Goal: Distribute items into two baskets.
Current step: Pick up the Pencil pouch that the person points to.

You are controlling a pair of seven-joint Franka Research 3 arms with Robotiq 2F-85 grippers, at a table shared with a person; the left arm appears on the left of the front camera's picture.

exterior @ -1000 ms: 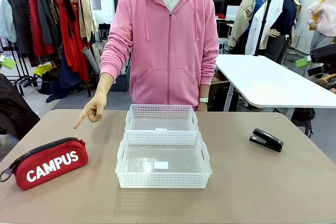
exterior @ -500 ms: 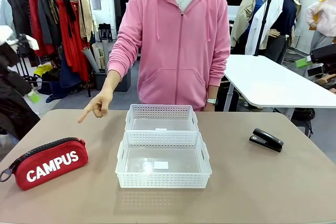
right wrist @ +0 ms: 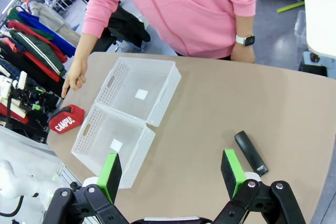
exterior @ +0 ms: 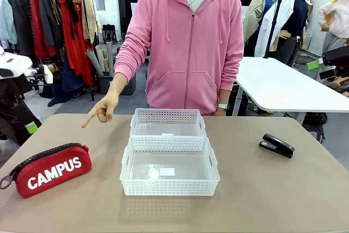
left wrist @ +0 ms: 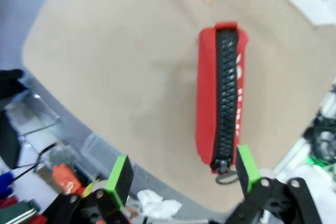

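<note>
The red CAMPUS pouch (exterior: pixel 49 168) lies at the table's near left, and a person's hand (exterior: pixel 101 113) points down towards it. In the left wrist view the pouch (left wrist: pixel 220 93) shows zip-up, its ring end close to the right finger. My left gripper (left wrist: pixel 182 158) hangs open above the table edge with nothing in it. Two white baskets stand end to end at the centre, the near one (exterior: pixel 169 187) and the far one (exterior: pixel 167 115), both empty. The black stapler (exterior: pixel 277 145) rests at the right. My right gripper (right wrist: pixel 170 161) is open high above the table, with the stapler (right wrist: pixel 250 152) below it.
The person in a pink hoodie (exterior: pixel 188 42) stands at the far edge behind the baskets. My left arm (exterior: pixel 19 66) shows at the left edge of the front view. A white table (exterior: pixel 283 83) stands behind on the right, and a clothes rack (exterior: pixel 54 20) on the left.
My left arm has come into the front view at the left edge. The person has straightened up, and the pointing hand has lifted slightly. Pouch, baskets and stapler have not moved.
</note>
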